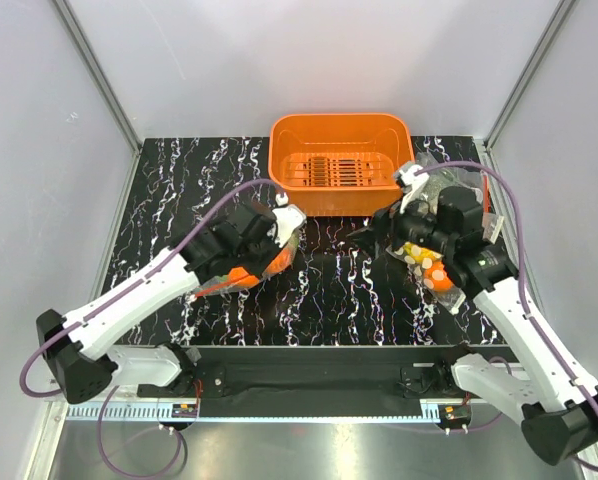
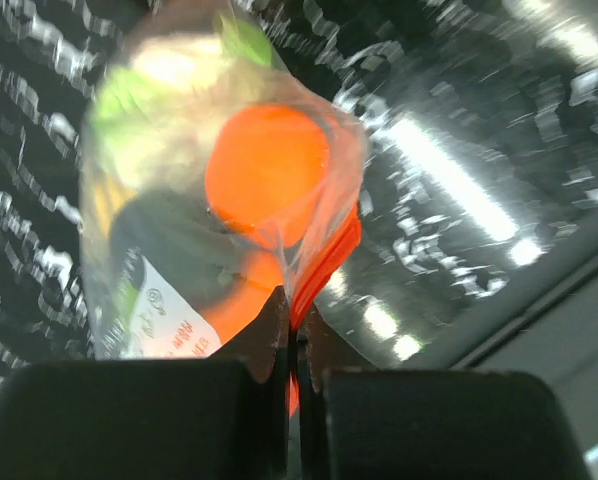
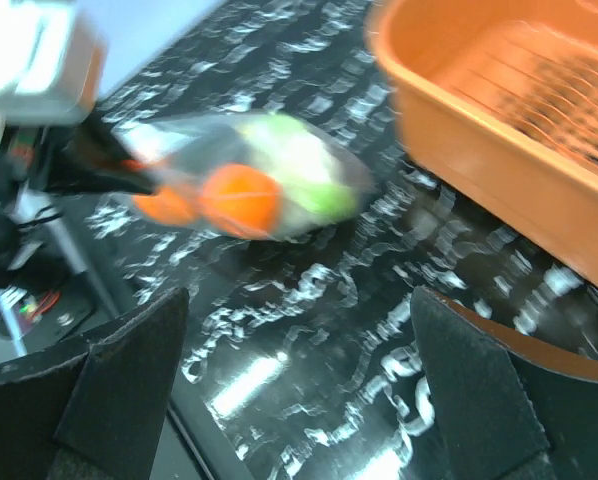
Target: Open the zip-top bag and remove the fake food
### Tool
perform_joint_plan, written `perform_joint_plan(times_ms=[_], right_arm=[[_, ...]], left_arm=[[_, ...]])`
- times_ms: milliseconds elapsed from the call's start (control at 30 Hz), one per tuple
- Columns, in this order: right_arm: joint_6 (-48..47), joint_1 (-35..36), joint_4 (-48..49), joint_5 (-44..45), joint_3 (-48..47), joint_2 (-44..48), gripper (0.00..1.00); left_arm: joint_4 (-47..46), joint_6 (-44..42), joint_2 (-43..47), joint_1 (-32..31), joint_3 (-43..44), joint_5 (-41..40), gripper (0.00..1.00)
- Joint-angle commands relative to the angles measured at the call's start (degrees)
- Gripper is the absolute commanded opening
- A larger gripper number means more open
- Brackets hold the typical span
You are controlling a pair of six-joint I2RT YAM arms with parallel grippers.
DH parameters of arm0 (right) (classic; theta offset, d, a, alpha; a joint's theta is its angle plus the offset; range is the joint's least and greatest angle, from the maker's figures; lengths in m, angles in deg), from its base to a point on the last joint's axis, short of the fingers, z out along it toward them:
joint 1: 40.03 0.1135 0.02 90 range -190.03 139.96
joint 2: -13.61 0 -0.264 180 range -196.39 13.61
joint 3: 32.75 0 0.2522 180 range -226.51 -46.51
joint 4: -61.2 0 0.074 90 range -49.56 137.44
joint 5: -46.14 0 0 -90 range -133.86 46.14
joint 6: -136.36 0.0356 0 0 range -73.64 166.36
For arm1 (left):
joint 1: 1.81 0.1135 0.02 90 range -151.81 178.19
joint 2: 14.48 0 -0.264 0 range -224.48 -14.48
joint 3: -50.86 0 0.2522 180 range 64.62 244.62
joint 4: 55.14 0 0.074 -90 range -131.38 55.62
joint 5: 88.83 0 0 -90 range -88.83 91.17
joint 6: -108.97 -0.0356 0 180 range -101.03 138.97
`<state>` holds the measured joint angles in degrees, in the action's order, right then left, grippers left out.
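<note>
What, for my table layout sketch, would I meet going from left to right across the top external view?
zip-top bag → orange basket → clear bag of yellow corn-like pieces

Both arms are built of white shell links set between black joint housings. The left arm [image 1: 129,300], at the desk's [image 1: 179,200] near-left corner, has a purple cable [image 1: 244,184] running from its black base [image 1: 74,365] to a white wrist block. The right arm [image 1: 524,325], at the desk's near-right corner, carries a matching cable [image 1: 469,164]. The jaws are matte black and blocky
</note>
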<state>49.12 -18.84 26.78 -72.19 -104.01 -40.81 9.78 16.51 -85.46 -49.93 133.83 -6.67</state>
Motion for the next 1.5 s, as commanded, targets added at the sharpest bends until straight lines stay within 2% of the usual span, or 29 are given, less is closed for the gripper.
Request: perform_joint_plan(times_ms=[0, 133, 233, 433, 633, 767, 1033, 1067, 1100, 1167, 1200, 1233, 1367, 1467], right_arm=[[0.75, 5.42, 8.96, -1.37, 1.67, 0.8, 1.0], [0.23, 13.76, 12.83, 0.82, 2.21, 0.45, 0.99], [-0.74, 16.5, 14.86, 0.74, 2.65, -0.16, 0.99], [-2.76, 18.71, 15.21, -0.66, 1.77, -3.5, 0.99], [-4.79, 20.99, 16.97, -0.58, 1.95, -6.58, 0.99], [-4.09, 22.23, 18.82, -0.58, 2.91, -7.55, 0.94], [-3.12, 23.02, 21.9, -1.45, 3.62, -9.39, 0.49], [-3.12, 23.02, 21.9, -1.63, 3.53, -9.83, 0.32], [-3.12, 23.02, 21.81, -1.81, 3.53, -10.01, 0.19], [-1.36, 23.02, 22.07, -1.37, 4.14, -9.92, 0.03], [-1.27, 23.02, 22.51, -0.76, 4.58, -9.66, 0.01], [-1.1, 23.02, 22.77, 0.55, 5.11, -9.31, 0.01], [-1.18, 23.02, 23.57, 4.42, 8.7, -4.76, 0.0], [-1.97, 23.02, 22.34, 6.97, 10.03, -1.76, 0.0]], left_arm=[[-1.77, -0.09, 1.46, -0.13, 6.02, 10.64, 0.0], [1.22, -2.63, -0.3, -0.22, 11.11, 16.61, 0.0], [2.8, -4.56, -1.18, -0.22, 13.31, 18.81, 0.0], [4.65, -6.68, -1.71, -0.22, 16.22, 23.64, 0.0], [4.22, -6.86, -2.06, -0.22, 16.31, 24.62, 0.0], [3.25, -6.86, -1.97, -0.22, 15.78, 25.85, 0.0], [-2.8, -7.04, -0.13, -0.13, 12.44, 31.03, 0.0], [-3.34, -6.86, 0.31, -0.22, 12.01, 31.3, 0.0], [-3.87, -6.6, 0.4, -0.22, 11.3, 31.56, 0.0], [-5.27, -5.63, 0.58, -0.22, 10.51, 30.96, 0.1], [-5.89, -5.1, 0.75, -0.22, 9.55, 30.08, 0.19], [-7.02, -4.06, 1.45, -0.22, 8.84, 27.72, 0.36], [-13.7, 0.16, 6.19, -0.13, 2.35, 18.93, 0.56], [-20.82, 4.37, 11.03, 0.39, -5.21, 10.49, 0.63]])
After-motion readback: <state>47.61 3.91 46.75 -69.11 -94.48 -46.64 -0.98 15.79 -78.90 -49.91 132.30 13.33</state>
